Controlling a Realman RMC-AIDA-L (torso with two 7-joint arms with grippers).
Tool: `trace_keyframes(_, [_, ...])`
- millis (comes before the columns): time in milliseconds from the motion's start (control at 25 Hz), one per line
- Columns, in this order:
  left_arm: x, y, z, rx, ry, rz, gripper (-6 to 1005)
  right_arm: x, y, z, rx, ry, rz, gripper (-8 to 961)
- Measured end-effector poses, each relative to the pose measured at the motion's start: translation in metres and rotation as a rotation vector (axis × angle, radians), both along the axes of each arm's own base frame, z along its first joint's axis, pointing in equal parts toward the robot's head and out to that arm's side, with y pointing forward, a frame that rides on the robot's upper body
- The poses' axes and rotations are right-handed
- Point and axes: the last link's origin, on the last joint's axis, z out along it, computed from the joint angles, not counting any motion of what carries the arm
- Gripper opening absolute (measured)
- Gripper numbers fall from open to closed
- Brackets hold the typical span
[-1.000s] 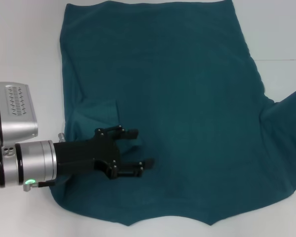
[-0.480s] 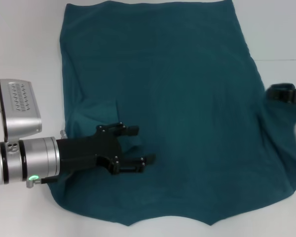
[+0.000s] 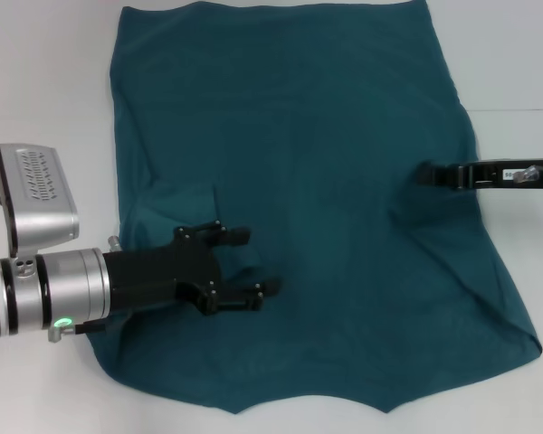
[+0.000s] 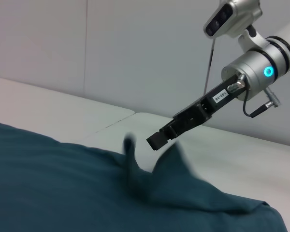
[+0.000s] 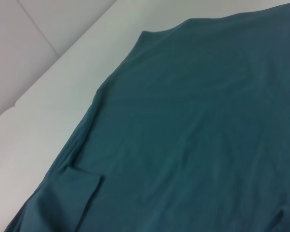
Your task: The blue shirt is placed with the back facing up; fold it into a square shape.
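The blue shirt [image 3: 326, 136] lies spread over the white table, filling most of the head view. Its left sleeve [image 3: 176, 208] is folded inward onto the body. My left gripper [image 3: 252, 263] hovers open over the shirt's lower left, just beside that folded sleeve. My right gripper [image 3: 430, 174] reaches in from the right and has just let go of the right sleeve, which is drawn inward over the body. In the left wrist view the right gripper [image 4: 157, 140] has fabric [image 4: 176, 162] bunched up around its tip. The right wrist view shows shirt [image 5: 208, 121], the folded sleeve flap [image 5: 72, 193] and white table.
White table [image 3: 45, 81] shows to the left, right and front of the shirt. A seam in the tabletop [image 3: 516, 110] runs at the right. The left arm's silver wrist and camera housing [image 3: 36, 194] sit over the table's left edge.
My right gripper has come in from the right edge, dragging the right sleeve leftward over the shirt body. The left gripper has barely shifted.
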Motion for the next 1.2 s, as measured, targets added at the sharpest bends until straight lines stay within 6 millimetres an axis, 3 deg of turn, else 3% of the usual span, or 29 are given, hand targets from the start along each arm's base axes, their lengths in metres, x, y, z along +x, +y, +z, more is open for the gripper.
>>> trace_keyframes(200, [-0.001, 0.0, 0.0, 0.001, 0.001, 0.003, 852, 0.002, 0.002, 0.004, 0.013, -0.006, -0.008, 186])
trace_keyframes(480, [0.0, 0.003, 0.0, 0.007, 0.006, 0.003, 850, 0.021, -0.001, 0.017, 0.017, -0.017, -0.128, 314])
trace_keyframes(720, [0.002, 0.004, -0.001, 0.007, 0.008, -0.001, 848, 0.034, -0.007, 0.019, 0.022, -0.023, -0.181, 555])
trace_keyframes(800, [0.002, 0.004, 0.0, 0.008, 0.007, 0.0, 847, 0.037, -0.009, 0.02, 0.027, -0.017, -0.19, 799])
trace_keyframes(1200, [-0.017, 0.003, 0.01, 0.026, -0.04, 0.179, 845, 0.035, -0.027, 0.014, 0.069, 0.155, -0.109, 845])
